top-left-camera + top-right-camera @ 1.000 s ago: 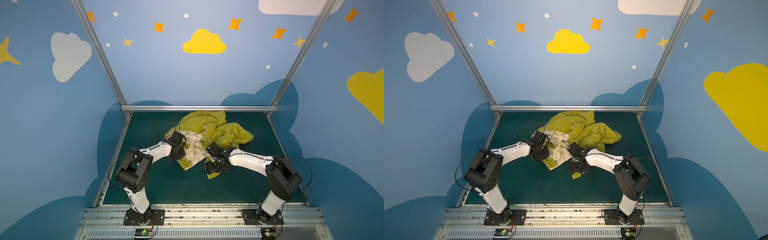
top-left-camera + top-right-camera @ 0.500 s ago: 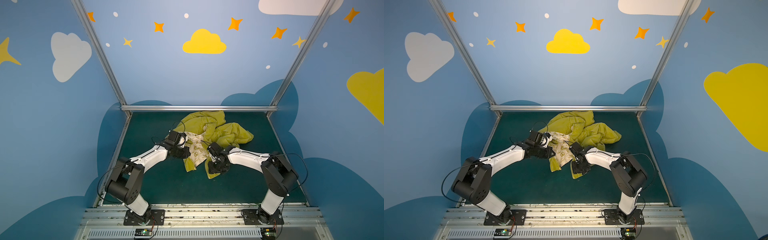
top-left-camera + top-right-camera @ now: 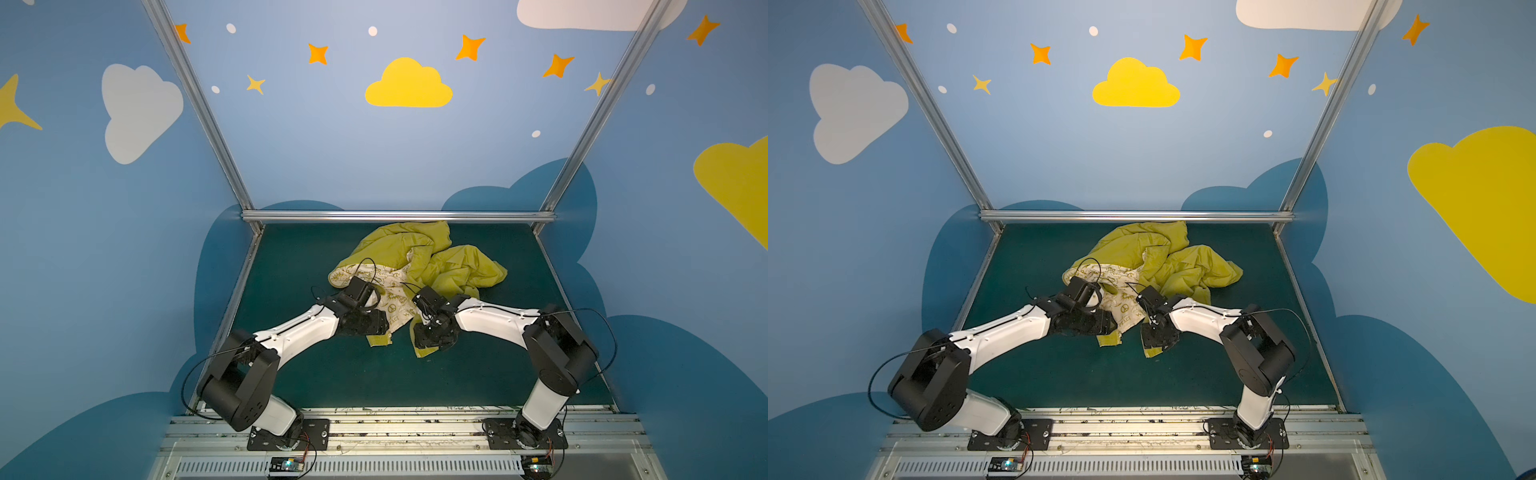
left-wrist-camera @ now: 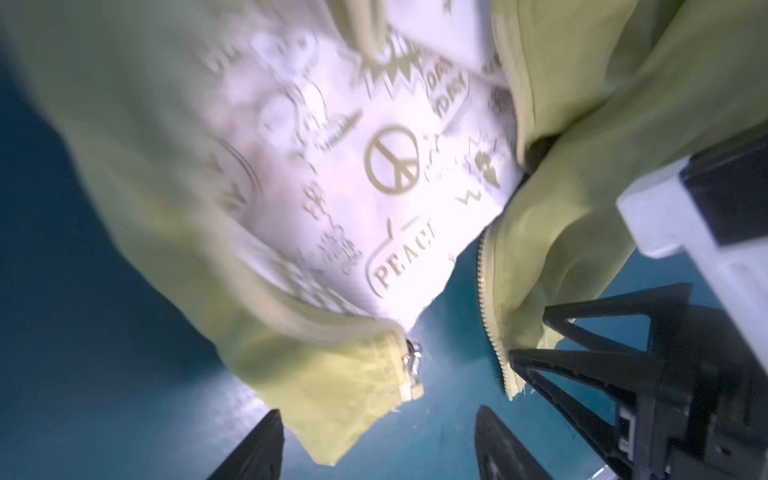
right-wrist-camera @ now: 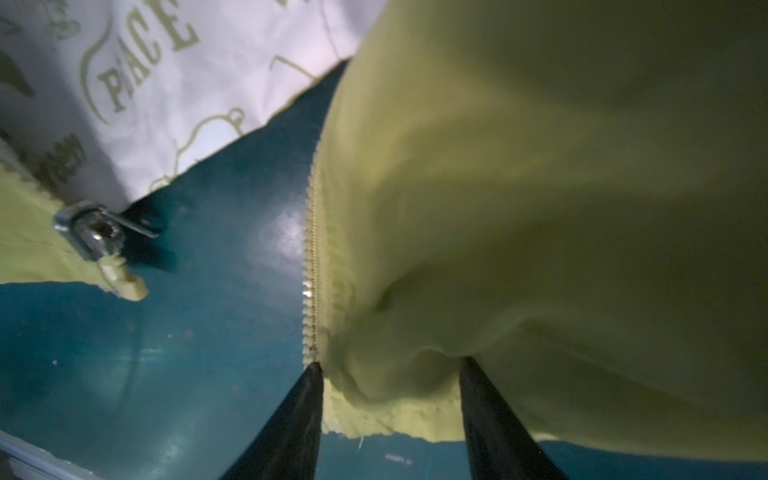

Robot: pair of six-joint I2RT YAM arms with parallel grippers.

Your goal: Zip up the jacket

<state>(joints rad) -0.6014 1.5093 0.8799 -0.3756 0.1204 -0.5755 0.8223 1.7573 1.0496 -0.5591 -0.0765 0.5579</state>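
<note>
While the jacket lies crumpled and unzipped on the green table mat, toward the back middle in both top views, the 2 arms meet at its near edge.

On the left, the left gripper hangs low over the left front panel. In the left wrist view its jaws stand wide apart, and the panel's bottom corner lies between the fingertips without being pinched. The metal zipper slider sits at the bottom of that panel's edge.

Next comes the cream lining, face up, printed with a peace sign and the word PEACE. A strip of bare mat separates the slider from the zipper teeth on the right panel, so the 2 halves are apart.

On the right, the right gripper is down on the right panel's bottom hem. Its jaws are parted, 1 tip at the teeth and the other on the fabric, which bunches between them.
</note>
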